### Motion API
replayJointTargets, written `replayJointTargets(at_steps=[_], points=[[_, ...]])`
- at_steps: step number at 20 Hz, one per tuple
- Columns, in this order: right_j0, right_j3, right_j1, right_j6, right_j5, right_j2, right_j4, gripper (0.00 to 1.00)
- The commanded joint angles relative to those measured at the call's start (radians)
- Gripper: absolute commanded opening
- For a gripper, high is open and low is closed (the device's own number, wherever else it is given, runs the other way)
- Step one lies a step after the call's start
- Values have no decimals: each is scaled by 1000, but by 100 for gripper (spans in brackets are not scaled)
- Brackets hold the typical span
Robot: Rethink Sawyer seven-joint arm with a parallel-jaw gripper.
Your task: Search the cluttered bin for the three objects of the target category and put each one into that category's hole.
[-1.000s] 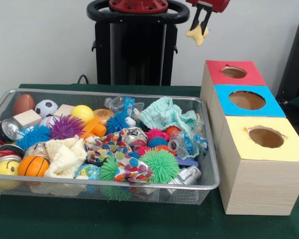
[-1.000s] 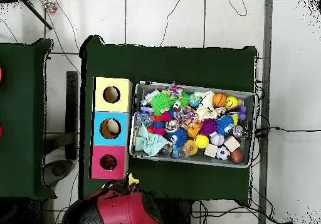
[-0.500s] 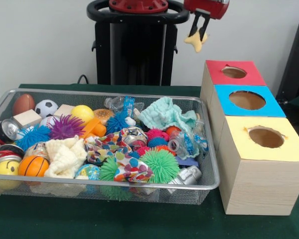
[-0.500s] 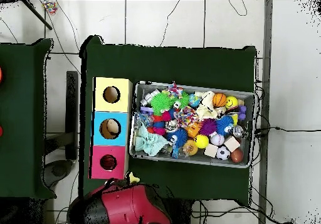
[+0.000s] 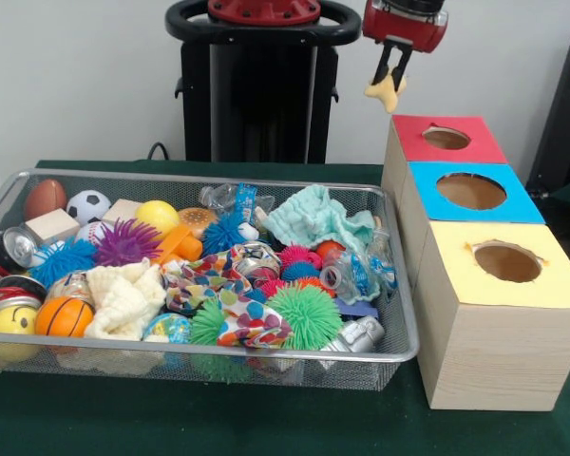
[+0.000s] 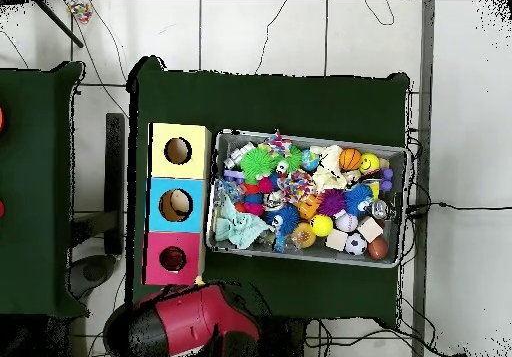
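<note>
My gripper (image 5: 391,80) hangs high at the back, shut on a small pale yellow star-shaped toy (image 5: 385,92). It hovers just left of the red box (image 5: 484,144) and above the box's back left corner, short of its round hole (image 5: 446,138). The blue box (image 5: 519,201) and yellow box (image 5: 551,285) stand in a row in front of the red one. In the overhead view the arm's red housing (image 6: 190,323) covers the gripper, beside the red box (image 6: 157,273).
The wire mesh bin (image 5: 199,176) left of the boxes is packed with spiky balls, sports balls, cloths, wooden blocks, cans and crumpled plastic bottles. From above the bin (image 6: 305,257) lies right of the box row on the green table cover (image 6: 300,103).
The gripper has carried the yellow toy a little right and toward the red box. From above, the red arm has moved only slightly.
</note>
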State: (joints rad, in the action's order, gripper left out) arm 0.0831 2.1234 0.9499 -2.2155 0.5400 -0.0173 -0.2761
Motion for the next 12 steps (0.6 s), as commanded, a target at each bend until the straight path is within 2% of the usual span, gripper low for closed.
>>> replayJointTargets(at_steps=[1, 12], points=[[16, -71, -83, -73, -95, 94, 21, 0], [62, -91, -65, -94, -39, 62, 33, 0]])
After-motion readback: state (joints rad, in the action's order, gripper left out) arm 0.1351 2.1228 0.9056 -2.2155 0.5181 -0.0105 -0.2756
